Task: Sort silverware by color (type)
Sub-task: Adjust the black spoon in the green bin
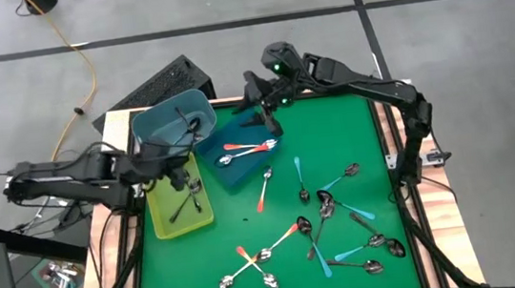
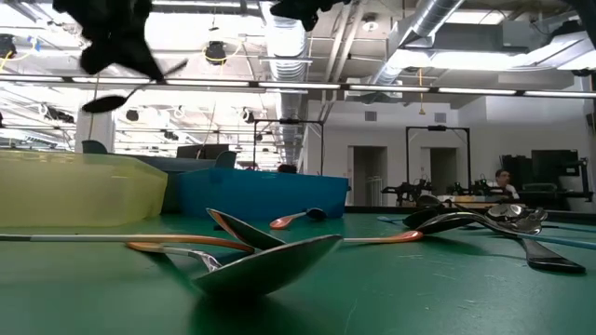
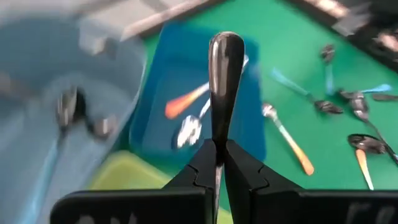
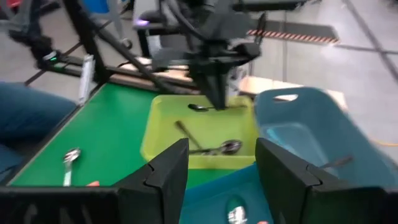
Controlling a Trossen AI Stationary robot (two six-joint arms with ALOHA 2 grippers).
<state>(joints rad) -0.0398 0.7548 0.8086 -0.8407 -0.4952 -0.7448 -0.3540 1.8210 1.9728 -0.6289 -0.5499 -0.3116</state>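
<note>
Left gripper [image 3: 217, 163] clenched on a dark metal spoon [image 3: 224, 74] above the shallow yellow plastic tray [image 1: 181, 214].

The right gripper [image 4: 216, 167], fingers apart, hovers over the dark blue bin [image 1: 245, 160] (two orange-handled spoons [image 1: 246, 148] inside); other spoons lie toward 5 o'clock on the green mat [image 1: 343, 135].

On the green table [image 1: 333, 136], three bins sit at the far left corner: a yellow bin [image 1: 180, 210] holding dark-metal spoons, a light blue tub [image 1: 174, 124] behind it, and a dark blue tray [image 1: 244, 150] with orange-handled spoons [image 1: 248, 148] inside. The left claw [image 1: 180, 174] hangs over the yellow bin, while the right claw [image 1: 267, 116] hovers above the far edge of the dark blue tray. Loose spoons [image 1: 328, 218] with orange, teal and plain metal handles lie scattered across the near and right parts of the table.
</note>
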